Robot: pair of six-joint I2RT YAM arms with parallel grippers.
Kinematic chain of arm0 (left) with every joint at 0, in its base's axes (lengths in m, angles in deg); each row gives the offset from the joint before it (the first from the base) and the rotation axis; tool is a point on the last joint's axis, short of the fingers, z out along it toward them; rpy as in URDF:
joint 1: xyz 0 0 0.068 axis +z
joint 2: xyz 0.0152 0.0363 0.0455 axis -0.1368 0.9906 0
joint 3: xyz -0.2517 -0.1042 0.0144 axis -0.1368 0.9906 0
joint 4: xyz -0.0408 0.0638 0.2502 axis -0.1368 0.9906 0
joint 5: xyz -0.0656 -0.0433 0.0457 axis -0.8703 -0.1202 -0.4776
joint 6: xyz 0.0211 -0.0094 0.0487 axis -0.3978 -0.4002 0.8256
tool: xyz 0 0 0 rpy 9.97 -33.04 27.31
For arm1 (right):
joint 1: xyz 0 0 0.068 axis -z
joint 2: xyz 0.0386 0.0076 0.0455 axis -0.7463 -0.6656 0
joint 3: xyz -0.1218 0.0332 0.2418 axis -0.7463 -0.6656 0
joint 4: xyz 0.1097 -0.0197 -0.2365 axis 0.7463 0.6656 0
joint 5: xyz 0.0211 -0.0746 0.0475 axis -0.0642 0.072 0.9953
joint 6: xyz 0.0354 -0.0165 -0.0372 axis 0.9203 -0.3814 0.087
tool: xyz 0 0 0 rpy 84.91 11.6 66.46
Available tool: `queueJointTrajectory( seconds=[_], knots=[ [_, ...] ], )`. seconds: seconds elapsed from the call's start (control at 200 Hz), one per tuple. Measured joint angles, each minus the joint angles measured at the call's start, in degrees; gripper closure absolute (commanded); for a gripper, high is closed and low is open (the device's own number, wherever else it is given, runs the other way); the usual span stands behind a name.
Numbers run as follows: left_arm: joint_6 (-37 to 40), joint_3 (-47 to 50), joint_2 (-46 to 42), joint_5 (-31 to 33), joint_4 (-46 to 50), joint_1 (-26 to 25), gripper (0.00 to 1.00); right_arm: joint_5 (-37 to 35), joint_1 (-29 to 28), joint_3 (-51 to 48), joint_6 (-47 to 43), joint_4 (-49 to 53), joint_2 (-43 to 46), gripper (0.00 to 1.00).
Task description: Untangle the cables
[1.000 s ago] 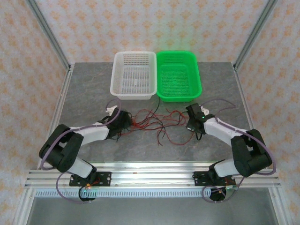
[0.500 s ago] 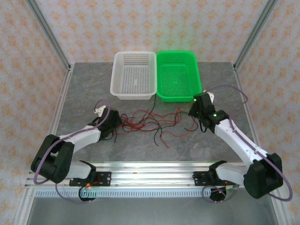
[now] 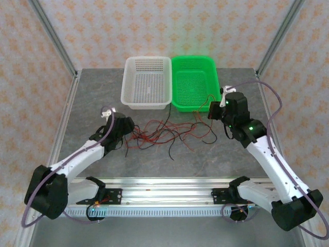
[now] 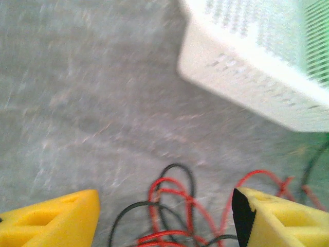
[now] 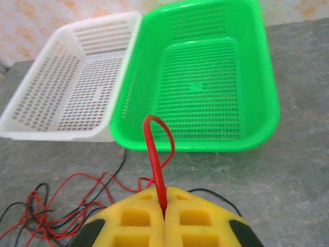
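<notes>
Right arm stretched forward, right gripper [image 5: 163, 206] raised at the tangle's three o'clock, pinching a red cable [image 5: 154, 154] loop. Left arm low, left gripper [image 4: 165, 216] spread at nine o'clock. Red and black cables [image 3: 164, 135] sprawl at six o'clock of the baskets [image 3: 172, 105]

White basket [image 3: 144, 104] touches green basket [image 3: 186, 107] on table [image 3: 92, 95]

Pale wallpaper [image 3: 169, 25] with orange motifs and metal posts [image 3: 53, 36] enclose a grey marbled surface [image 3: 97, 98].
</notes>
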Motion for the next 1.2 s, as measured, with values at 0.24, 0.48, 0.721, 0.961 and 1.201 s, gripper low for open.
queueJointTrajectory(
  seconds=[0.24, 0.48, 0.721, 0.961, 1.201],
  knots=[
    [12.3, -6.4, -3.7, -4.9, -3.5, -5.8, 0.19, 9.8, 0.0, 4.3, -6.2, 0.3, 1.4, 1.0],
    [30.0, -6.4, -1.2, -21.6, -19.6, -7.5, 0.2, 21.0, 0.0, 6.8, -18.1, 0.9, 3.7, 1.0],
    [46.3, -5.9, 6.2, -37.4, -34.0, -7.5, 0.12, 32.4, 0.0, 7.3, -37.2, 3.0, 4.6, 1.0],
    [59.2, -12.6, 11.6, -47.7, -29.7, -7.7, 0.14, 38.6, 0.0, 8.7, -50.2, 4.2, 4.6, 1.0],
    [65.7, -18.7, 17.6, -52.7, -22.2, -10.7, 0.33, 39.4, 0.0, 10.6, -53.1, 4.5, 3.1, 1.0]
  ],
)
